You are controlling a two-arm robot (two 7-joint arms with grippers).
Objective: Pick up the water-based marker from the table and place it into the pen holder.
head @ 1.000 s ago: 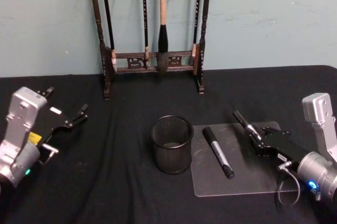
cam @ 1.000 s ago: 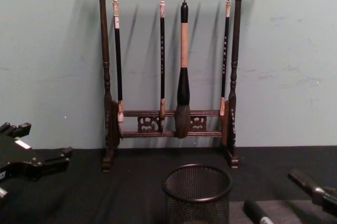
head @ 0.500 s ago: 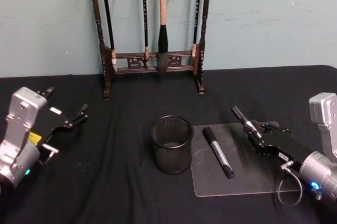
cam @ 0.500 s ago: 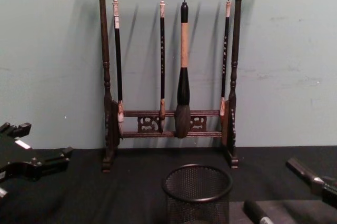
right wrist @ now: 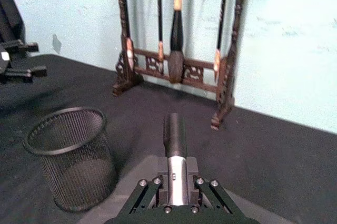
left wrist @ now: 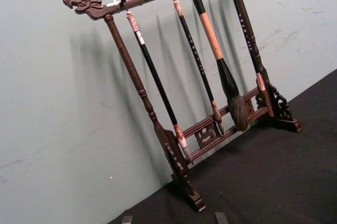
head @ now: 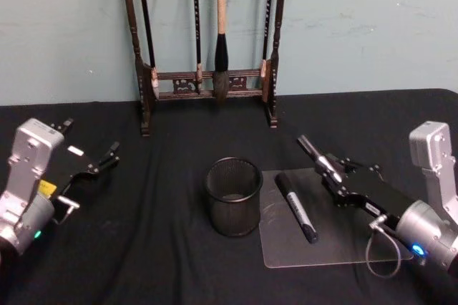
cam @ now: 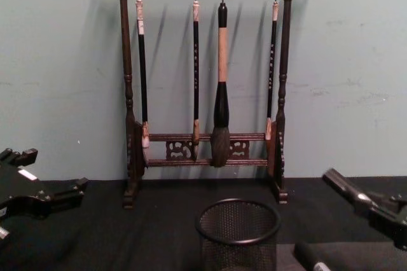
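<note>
Since a second ago the right gripper point(head: 335, 178) has swung left and forward, and the water-based marker point(head: 313, 155) it carries now rides higher in the chest view. Its jaws are clamped on the marker's silver middle section. The dark capped end sticks out ahead of them, tilted upward and pointing toward the brush rack point(head: 207, 74) at the back. The marker hangs over the far edge of a clear sheet point(head: 343, 242) on the black table point(head: 164, 255) — near the pen holder point(head: 232, 218) and to its right, not over the opening. From the chest view the marker's tip sits above the level of the holder's rim. The holder stands upright just beside the sheet's left edge.

A second marker point(head: 296, 206) lies flat on the sheet, untouched, between the holder and the right gripper.

The left gripper point(head: 89, 138) is parked at the table's left side — jaws apart, holding nothing, well apart from the holder and unchanged from the earlier frames.
</note>
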